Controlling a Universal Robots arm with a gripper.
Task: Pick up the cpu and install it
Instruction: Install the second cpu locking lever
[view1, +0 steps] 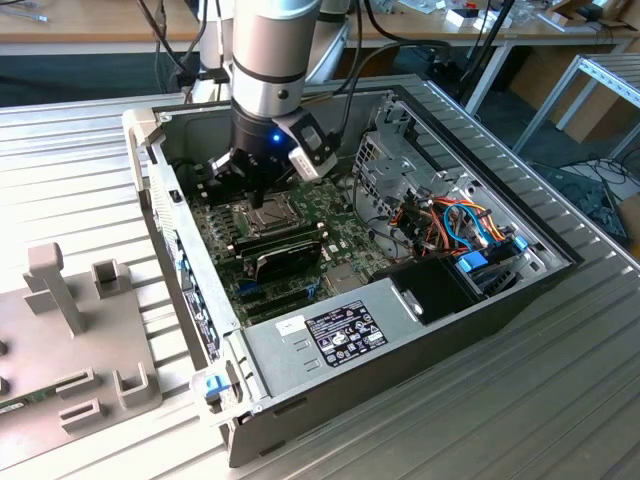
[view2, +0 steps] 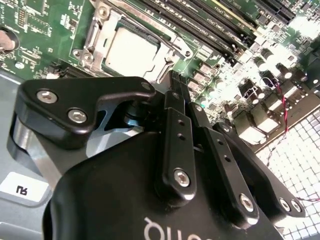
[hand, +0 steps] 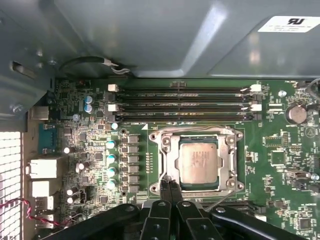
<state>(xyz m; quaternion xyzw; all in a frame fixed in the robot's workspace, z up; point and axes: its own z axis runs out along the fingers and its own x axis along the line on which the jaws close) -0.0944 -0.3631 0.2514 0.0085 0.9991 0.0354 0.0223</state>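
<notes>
We judge the cpu (hand: 198, 164) already seated in its socket (hand: 167, 165), gripper (hand: 170, 186) jaws together, empty, at the frame's edge; latching remains.

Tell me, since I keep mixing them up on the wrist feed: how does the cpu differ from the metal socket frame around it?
The cpu is a solid, flat, dull grey square; the socket frame is a brighter silver open border with screws at its corners. The cpu is smaller and lies inside; the frame is larger and surrounds it. Both lie flat on the green motherboard, just beyond the gripper, whose fingertips are together.
</notes>
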